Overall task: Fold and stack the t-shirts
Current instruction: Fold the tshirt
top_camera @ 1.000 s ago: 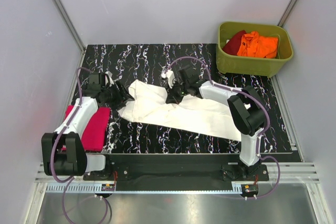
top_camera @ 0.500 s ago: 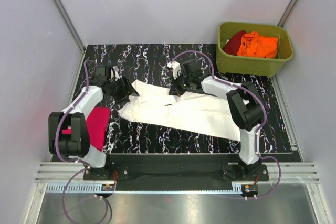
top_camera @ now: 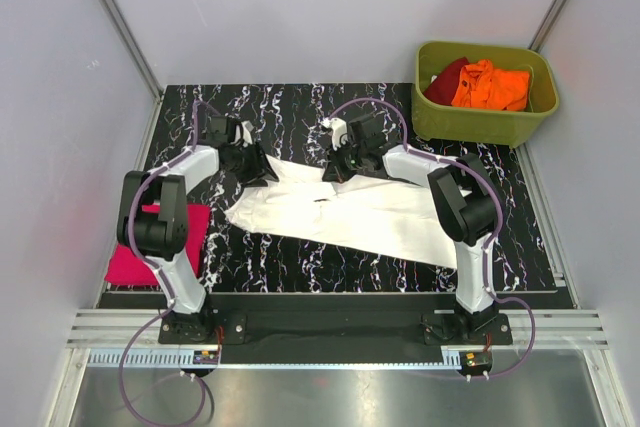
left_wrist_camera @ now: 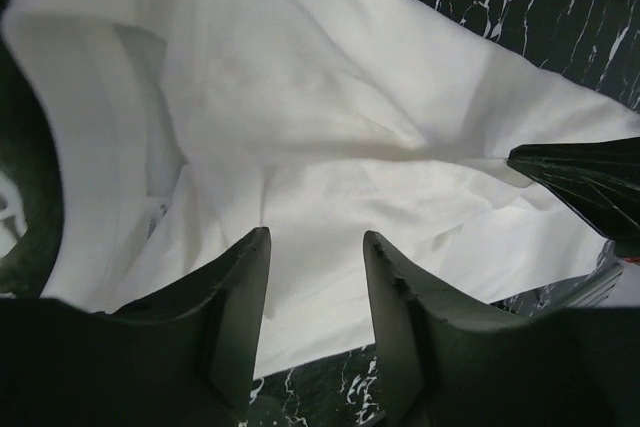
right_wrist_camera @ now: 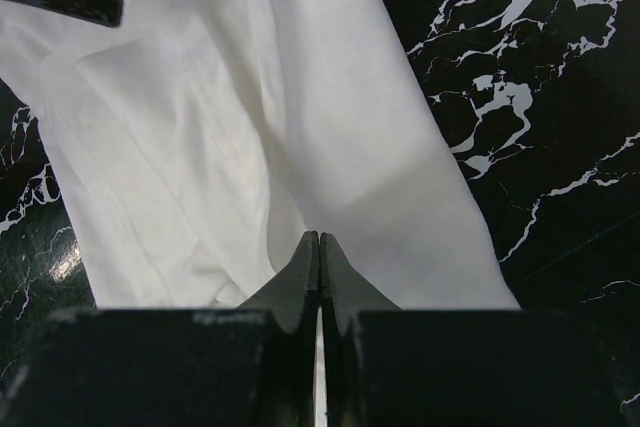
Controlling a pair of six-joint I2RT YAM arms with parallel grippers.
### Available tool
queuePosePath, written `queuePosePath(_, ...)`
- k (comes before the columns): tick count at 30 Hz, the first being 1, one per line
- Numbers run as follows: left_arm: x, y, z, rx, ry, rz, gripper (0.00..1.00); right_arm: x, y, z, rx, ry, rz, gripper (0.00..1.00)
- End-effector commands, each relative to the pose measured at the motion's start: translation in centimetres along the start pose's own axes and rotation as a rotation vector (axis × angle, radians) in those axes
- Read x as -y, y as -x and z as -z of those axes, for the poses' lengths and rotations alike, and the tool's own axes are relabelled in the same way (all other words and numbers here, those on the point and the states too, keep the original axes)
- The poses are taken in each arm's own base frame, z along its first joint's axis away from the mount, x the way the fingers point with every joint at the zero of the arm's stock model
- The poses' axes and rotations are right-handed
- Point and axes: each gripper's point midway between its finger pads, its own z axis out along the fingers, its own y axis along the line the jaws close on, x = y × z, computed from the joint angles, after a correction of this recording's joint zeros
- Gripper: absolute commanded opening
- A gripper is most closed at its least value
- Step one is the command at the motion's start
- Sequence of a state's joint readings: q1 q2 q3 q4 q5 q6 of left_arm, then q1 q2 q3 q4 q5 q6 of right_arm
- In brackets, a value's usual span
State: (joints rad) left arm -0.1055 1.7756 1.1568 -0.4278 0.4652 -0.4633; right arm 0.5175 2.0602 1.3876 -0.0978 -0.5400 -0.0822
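right end effector (right_wrist_camera: 318,239) pinched tight on a fold of the white t-shirt (right_wrist_camera: 250,117), cloth spread over black marbled worktop (right_wrist_camera: 540,97)

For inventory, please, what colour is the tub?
The tub is olive green; top external view.

The top external camera is looking down from above and behind the arms, taking in the whole table (top_camera: 300,107). The wrist cameras are looking closely past the left gripper (left_wrist_camera: 316,239) and right gripper (right_wrist_camera: 318,239) at the white t-shirt (top_camera: 350,212), which all three views are sharing.
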Motion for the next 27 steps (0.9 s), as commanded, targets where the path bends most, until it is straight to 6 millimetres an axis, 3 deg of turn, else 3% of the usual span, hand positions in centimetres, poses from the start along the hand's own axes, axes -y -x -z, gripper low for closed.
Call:
queuePosePath(1,2.4,2.1,-1.4,0.061,-0.045,-0.144,0.46,0.0,2.3,0.0,0.061,0.010,0.022,0.00)
queuePosePath(8,0.4,3.2,-2.6,0.107,0.082,-0.180,0.47,-0.1,2.6,0.0,0.068,0.023,0.019,0.00)
queuePosePath(20,0.3,2.9,-4.1,0.066,0.067,-0.164,0.47,0.0,2.2,0.0,0.069,0.033,0.002,0.00)
queuePosePath(23,0.7,2.7,-4.3,0.058,0.038,-0.157,0.43,-0.2,2.2,-0.1,0.070,0.044,0.000,0.00)
queuePosePath(27,0.7,3.1,-3.8,0.074,0.057,-0.155,0.26,-0.3,2.1,-0.2,0.067,0.050,-0.007,0.00)
